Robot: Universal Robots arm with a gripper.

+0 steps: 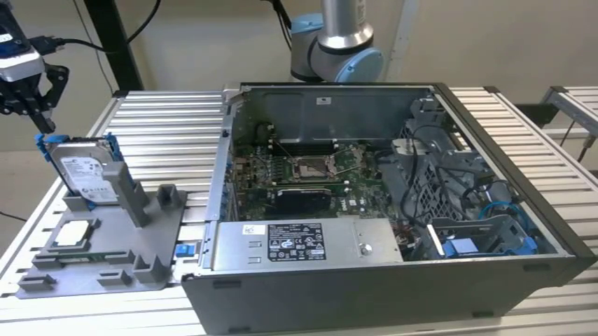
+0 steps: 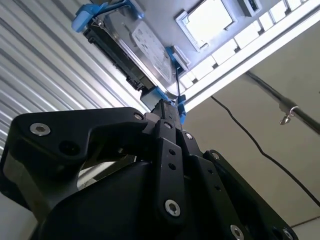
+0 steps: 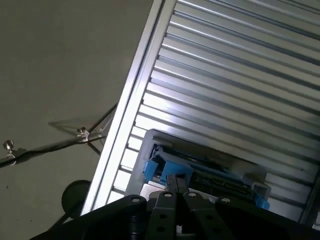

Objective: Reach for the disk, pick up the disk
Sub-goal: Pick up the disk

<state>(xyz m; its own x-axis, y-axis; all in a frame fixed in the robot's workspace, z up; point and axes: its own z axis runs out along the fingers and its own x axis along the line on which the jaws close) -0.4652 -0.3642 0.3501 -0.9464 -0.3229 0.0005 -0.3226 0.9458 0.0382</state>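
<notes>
Poised at the exterior view's left with the claw point(image 1: 43, 127) pressed together, tips just at the top corner of the disk point(image 1: 86, 171), upright in its grey holder point(image 1: 140, 241) beside the open computer case point(image 1: 374, 301): likely risks catching only blue frame and tilting it out crooked.

Ribbed silver table point(image 1: 159, 112) — open dark computer case point(image 1: 374, 287) resting toward exterior view's right, grey plastic fixture point(image 1: 154, 217) just beside it, exterior view's left.

Disk point(image 1: 86, 171) upright in grey stand point(image 1: 140, 231) (blue frame, white label).
</notes>
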